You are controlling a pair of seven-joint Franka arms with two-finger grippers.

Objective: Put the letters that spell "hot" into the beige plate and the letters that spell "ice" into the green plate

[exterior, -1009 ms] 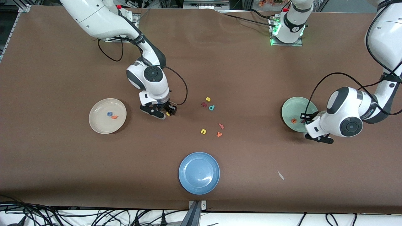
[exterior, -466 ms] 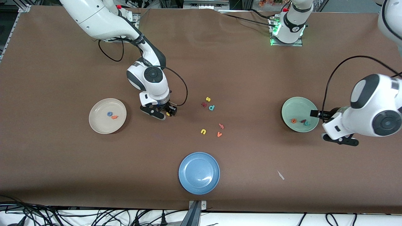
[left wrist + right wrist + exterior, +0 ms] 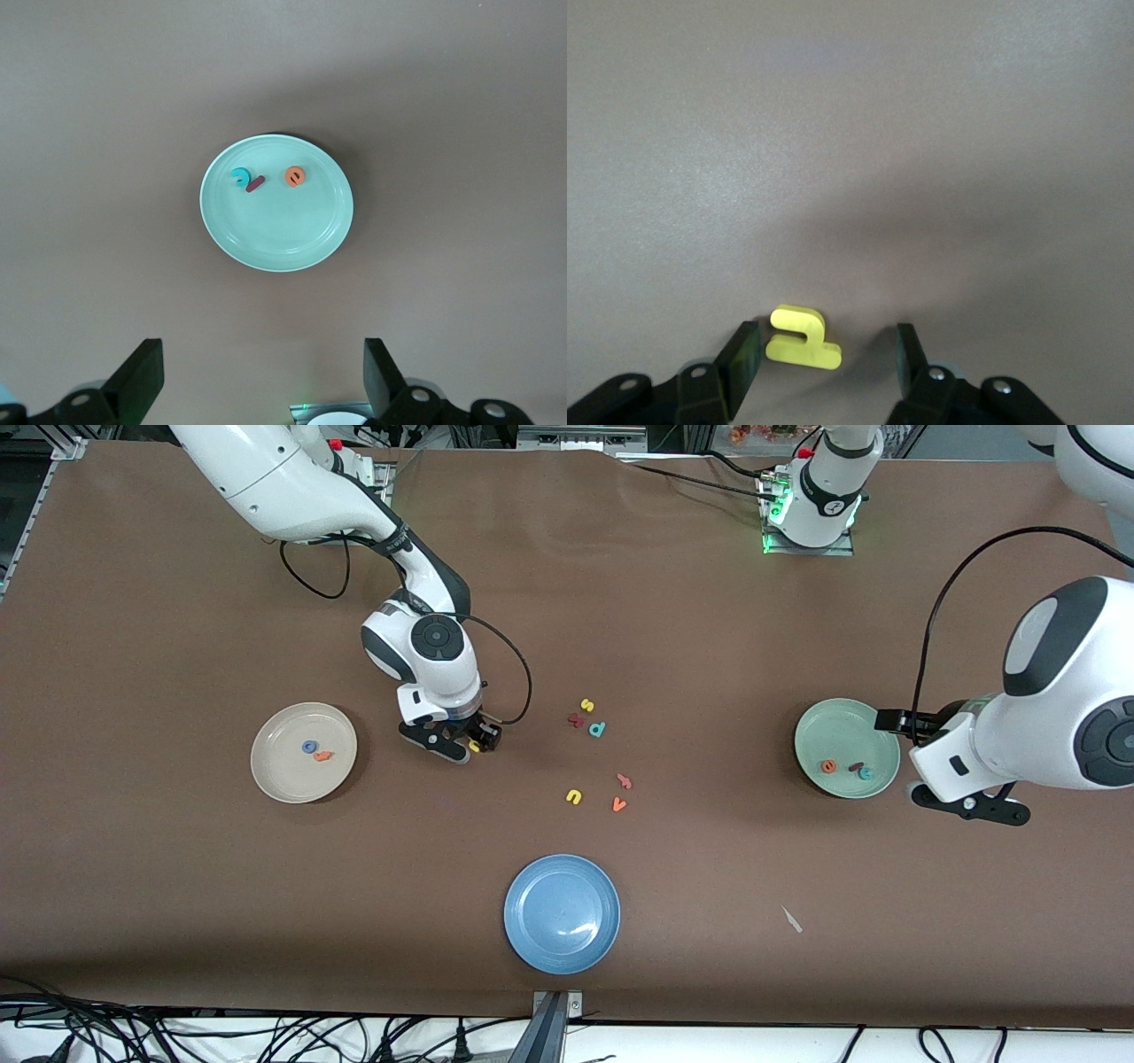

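The beige plate [image 3: 283, 779] holds the blue "o" [image 3: 309, 747] and the orange "t" [image 3: 323, 756]. The yellow "h" [image 3: 475, 747] lies flat on the table between the fingers of my right gripper [image 3: 474, 742], which is open around it. In the right wrist view the "h" [image 3: 802, 338] sits close to one finger [image 3: 744, 359], with a gap to the other. The green plate [image 3: 833, 731] holds the orange "e" [image 3: 295, 177], the maroon "i" [image 3: 256, 184] and the teal "c" [image 3: 239, 177]. My left gripper [image 3: 939, 771] hangs open and empty, high beside this plate.
Loose letters lie mid-table: yellow "s" [image 3: 586, 705], dark red "k" [image 3: 576, 720], teal "p" [image 3: 597, 730], yellow "u" [image 3: 574, 797], orange "v" [image 3: 619, 804] and one reddish letter [image 3: 625, 781]. A blue plate [image 3: 562, 913] sits nearest the front camera. A white scrap [image 3: 792, 920] lies toward the left arm's end.
My left gripper opened, left the teal "c" in the green plate, and rose away toward the left arm's end. My right gripper stayed around the "h", its fingers closing slightly.
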